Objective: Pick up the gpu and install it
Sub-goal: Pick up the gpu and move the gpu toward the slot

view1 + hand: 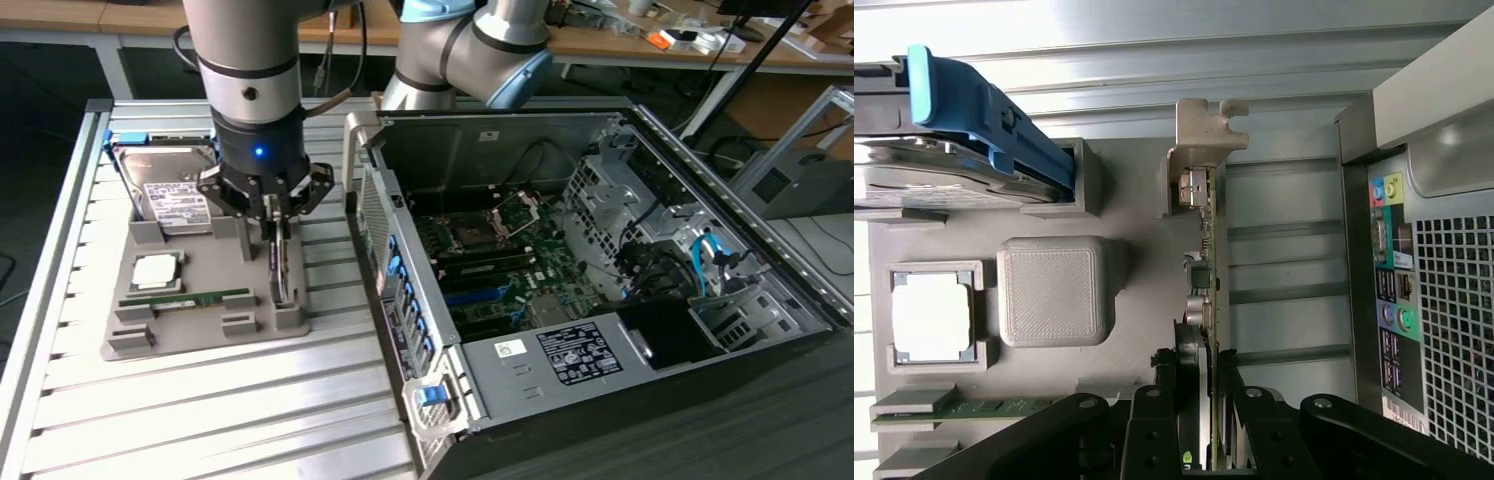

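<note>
Where it stands on edge in the gray tray [194,338], the one gpu [1206,262] runs 12-to-6 o'clock in the exterior view, bracket end toward the single hard drive [167,185]. The gripper [275,232] clamps the card's upper edge. One memory stick [187,298] lies at 9 o'clock of the card and one open computer case [534,392] at 3 o'clock.
</note>
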